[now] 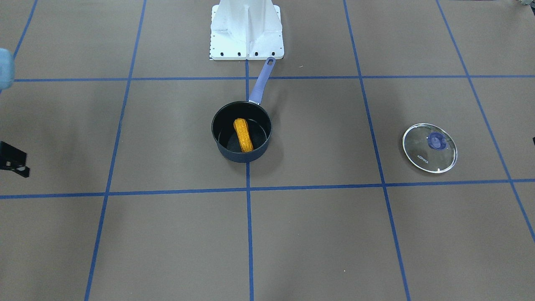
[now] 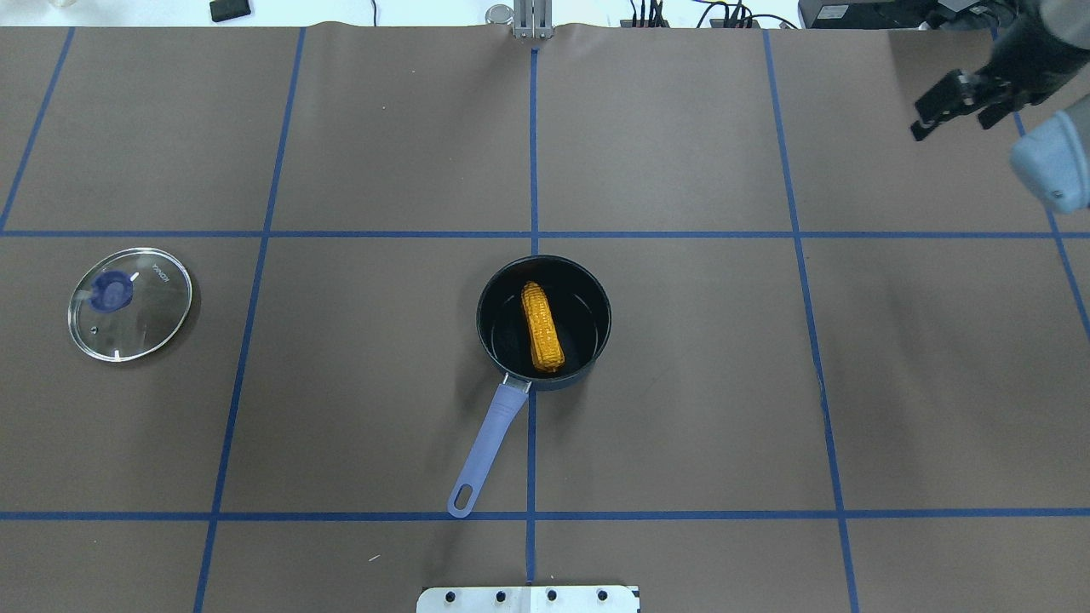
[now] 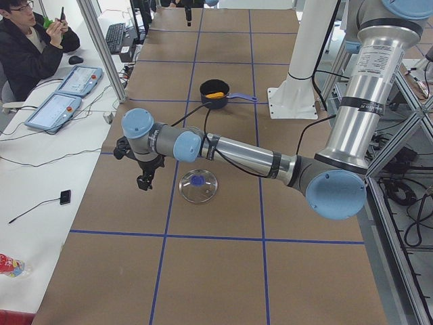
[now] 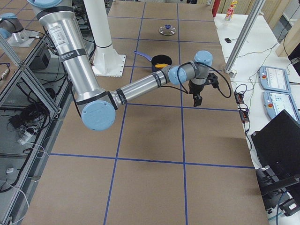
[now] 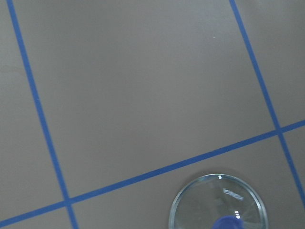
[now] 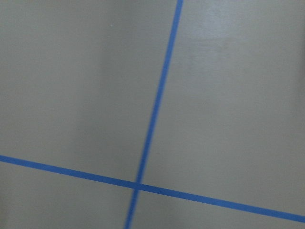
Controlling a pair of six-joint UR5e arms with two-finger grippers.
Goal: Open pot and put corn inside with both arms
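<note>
Orange bumpy corn [image 2: 542,328] lies inside the round dark pot [image 2: 596,317]

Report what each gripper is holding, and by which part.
Nothing. The corn lies in the pot, the lid on the table; the left gripper and right gripper hang empty.

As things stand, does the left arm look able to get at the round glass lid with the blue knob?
Probably yes. The left end effector hangs just beside the round glass lid, above the table, and the lid lies alone, knob up, with nothing between them.
</note>
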